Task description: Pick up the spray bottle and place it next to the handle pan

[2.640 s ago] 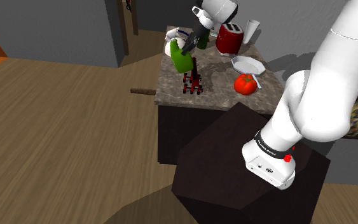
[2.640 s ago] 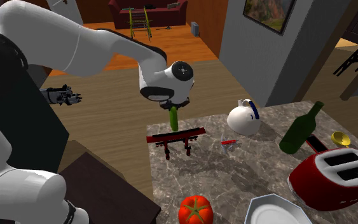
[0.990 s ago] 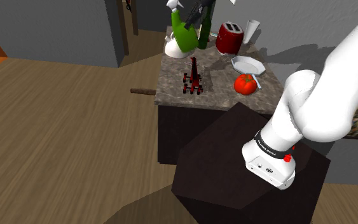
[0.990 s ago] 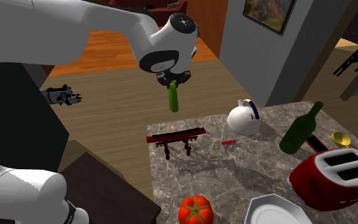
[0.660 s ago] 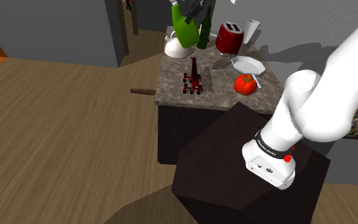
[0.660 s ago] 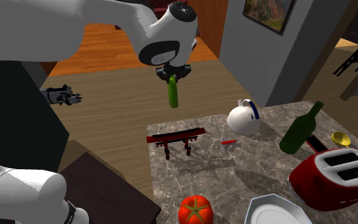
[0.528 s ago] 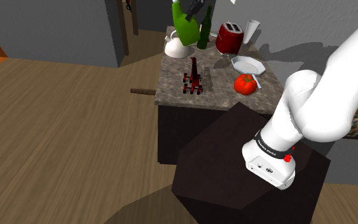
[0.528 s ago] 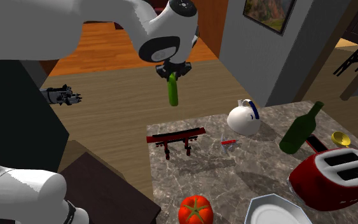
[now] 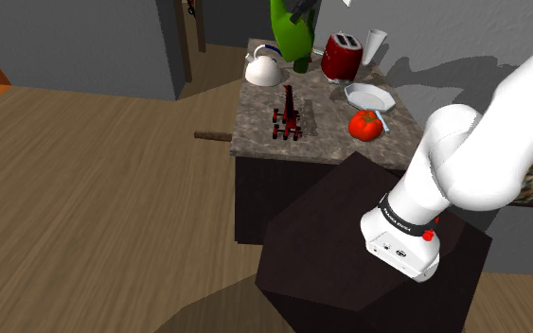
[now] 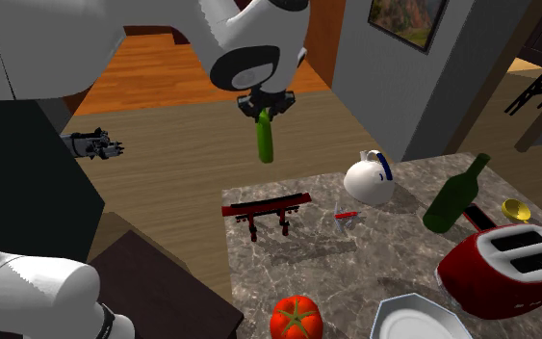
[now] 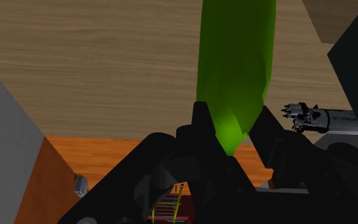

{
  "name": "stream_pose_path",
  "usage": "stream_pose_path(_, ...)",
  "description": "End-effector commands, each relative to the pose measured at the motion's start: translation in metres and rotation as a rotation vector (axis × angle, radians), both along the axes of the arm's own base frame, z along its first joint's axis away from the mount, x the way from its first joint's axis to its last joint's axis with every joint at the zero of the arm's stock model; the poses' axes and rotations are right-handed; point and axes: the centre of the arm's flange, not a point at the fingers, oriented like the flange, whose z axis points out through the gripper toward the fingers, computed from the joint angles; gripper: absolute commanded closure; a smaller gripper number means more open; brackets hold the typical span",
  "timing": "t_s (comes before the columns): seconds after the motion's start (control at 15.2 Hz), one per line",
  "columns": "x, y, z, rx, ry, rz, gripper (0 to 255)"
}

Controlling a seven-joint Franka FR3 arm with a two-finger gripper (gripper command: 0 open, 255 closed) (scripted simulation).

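The black gripper [image 10: 264, 104] is clamped on the top of a green bottle [image 10: 266, 142], fingers [image 11: 201, 119] pressing either side; the bottle hangs upright, high in the air, clear of the stone counter [image 10: 374, 260]; below it on the counter stands a red-and-black rack [image 10: 267, 214]; to the second exterior view's right sit a white jug [image 10: 370, 179], a wine bottle [image 10: 456, 195] and a red toaster [image 10: 509, 262]; nearer lie a tomato [image 10: 297, 320] and the white pan [image 10: 418, 323], well apart from the bottle.
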Motion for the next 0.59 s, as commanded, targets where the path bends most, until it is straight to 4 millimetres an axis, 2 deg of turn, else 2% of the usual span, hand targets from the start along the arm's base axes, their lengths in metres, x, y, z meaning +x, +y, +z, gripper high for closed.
stream_pose_path(0.0,-0.021,-0.016,-0.001,-0.001,0.000,0.001,255)
stream_pose_path(0.53,-0.097,-0.089,0.000,-0.001,0.000,0.001,255)
